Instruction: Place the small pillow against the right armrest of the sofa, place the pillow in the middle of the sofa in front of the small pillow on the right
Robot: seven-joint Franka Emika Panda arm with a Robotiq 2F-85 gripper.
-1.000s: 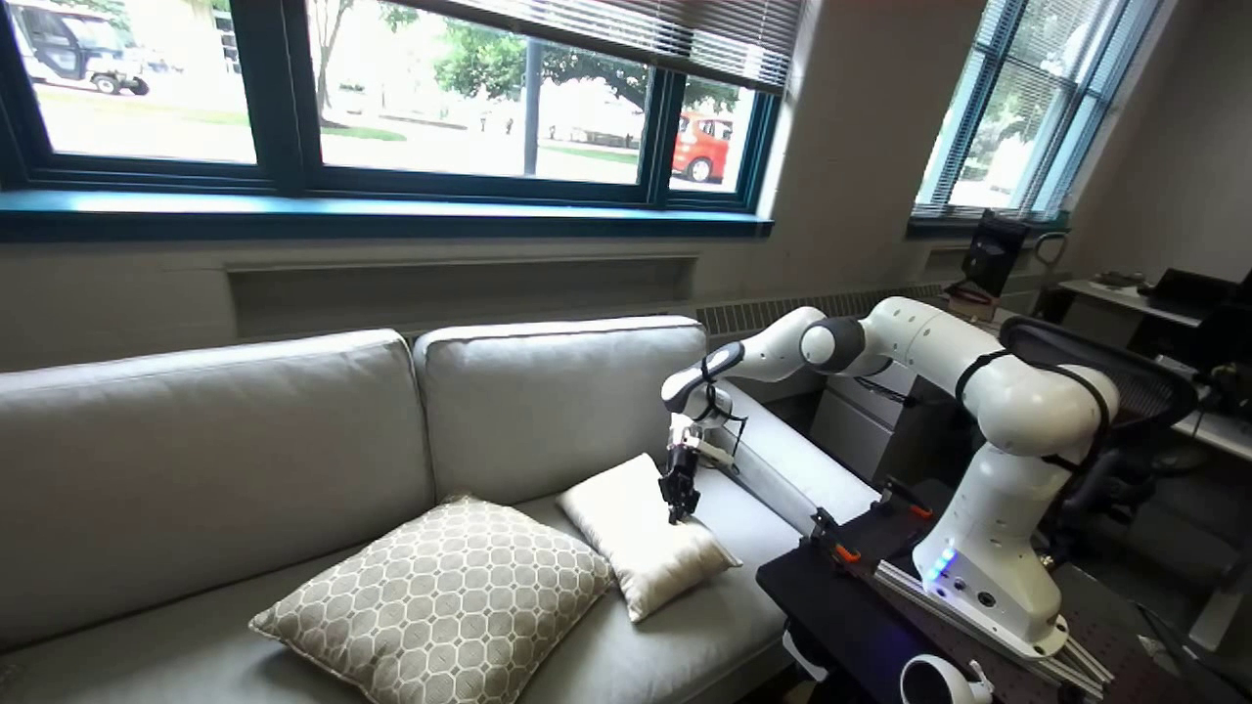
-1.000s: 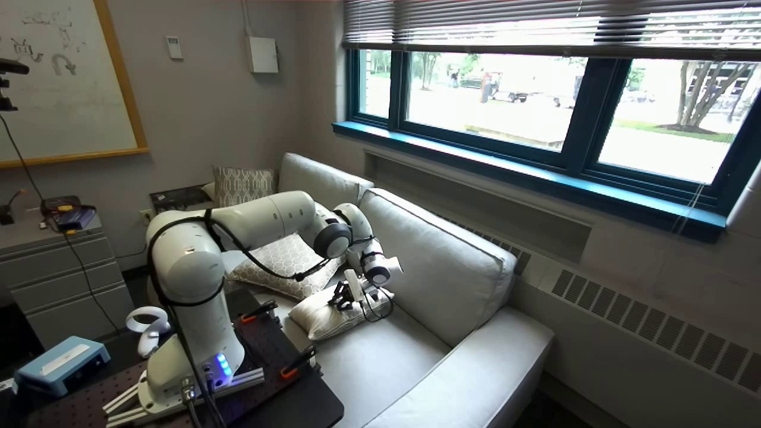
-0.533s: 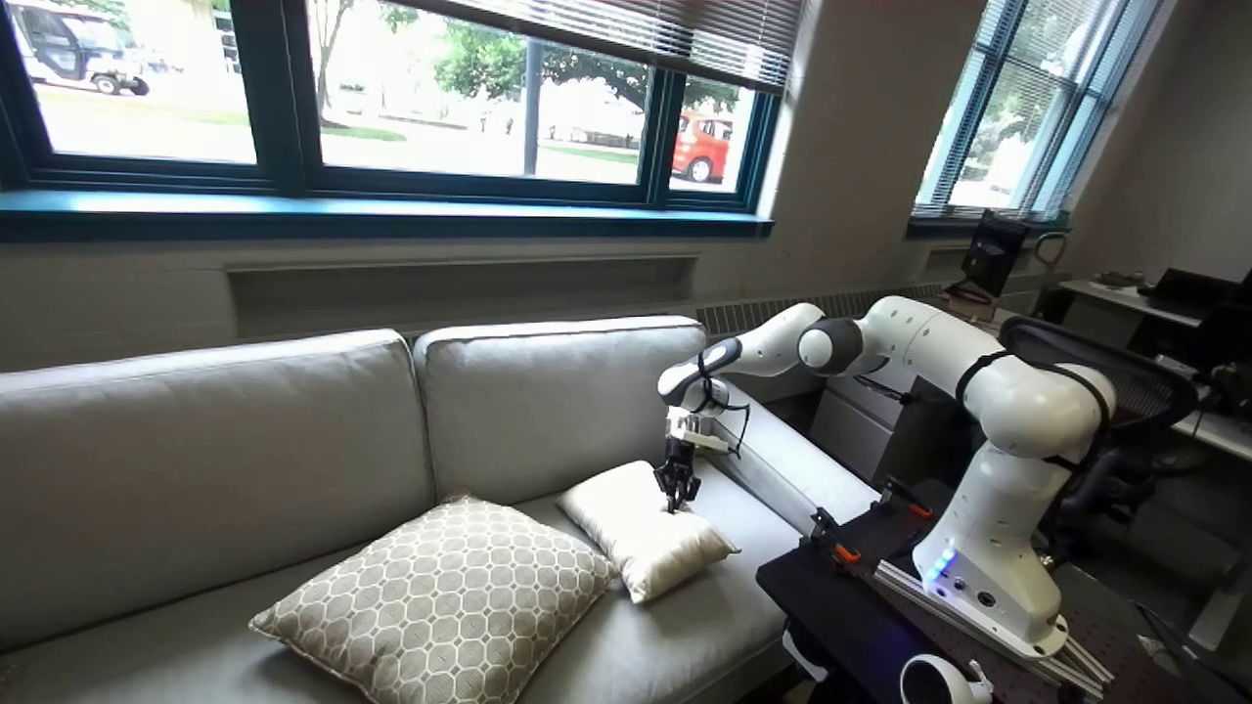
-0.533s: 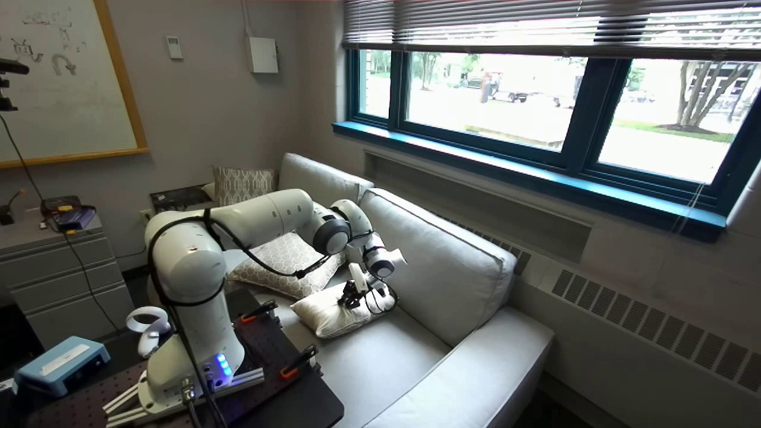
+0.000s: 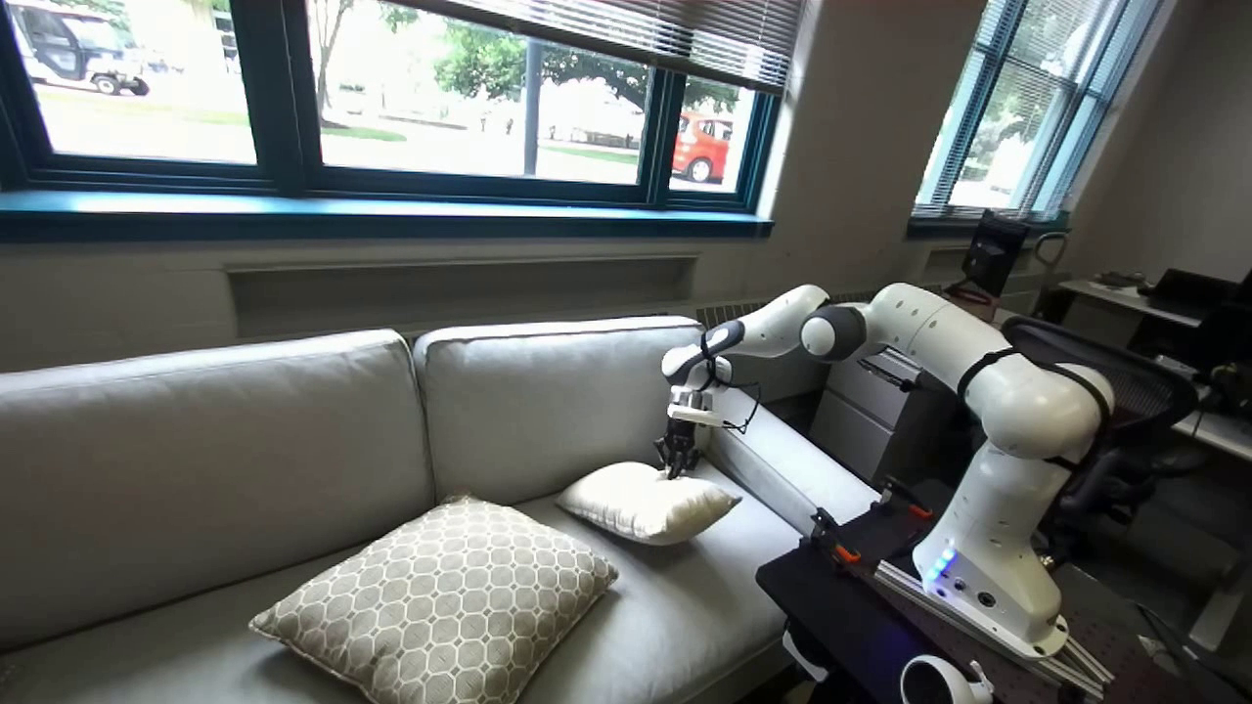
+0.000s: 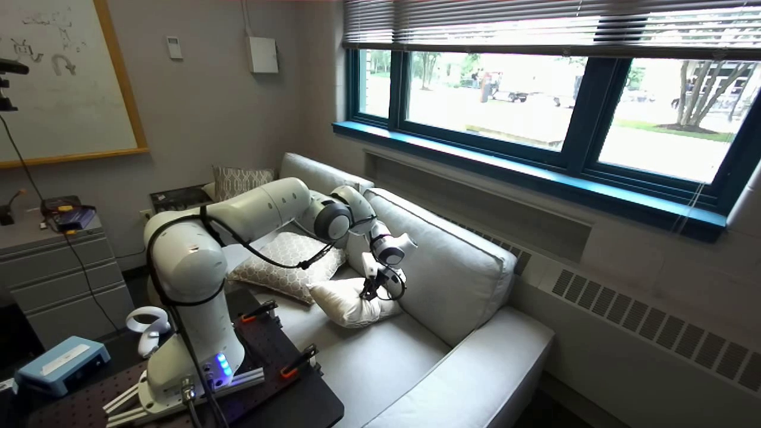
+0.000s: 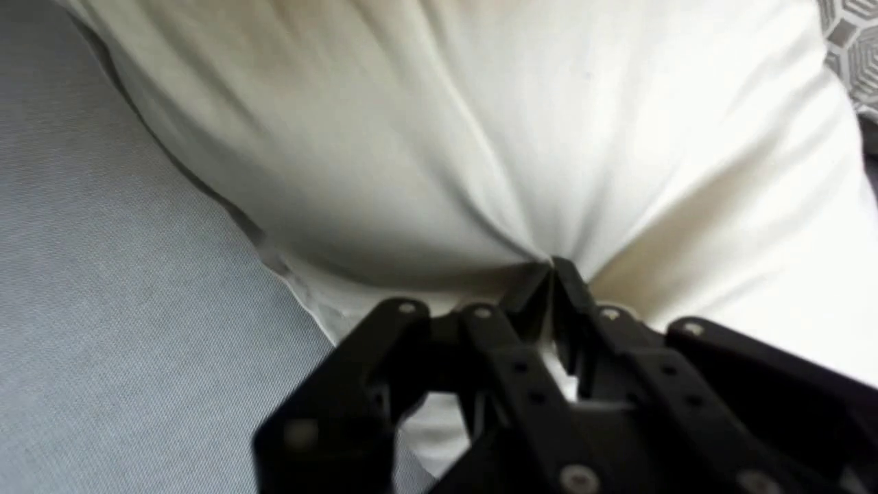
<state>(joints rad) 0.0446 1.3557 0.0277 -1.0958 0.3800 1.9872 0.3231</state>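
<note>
So I've got one claw and it's got one thing in it: the small pillow, plain off-white. My jaws are squeezed nearly together on a pinch of its fabric, and in the wrist view the creases fan out from that spot. It's toward the right end of the sofa, close to the back edge of the seat. Honestly can't tell if all of it is clear of the seat. There's a strip of seat between it and the right armrest, so those two are apart.

Pillow count is three, btw. Second is the big lattice pillow, lying on the seat just beside the small one, one corner by the gap between the two back cushions. Can't tell if the pillows touch. Third is a patterned pillow standing near the sofa's far end, in an exterior view.

Also counted two clamps, both along the edge of the black table that faces the sofa.
</note>
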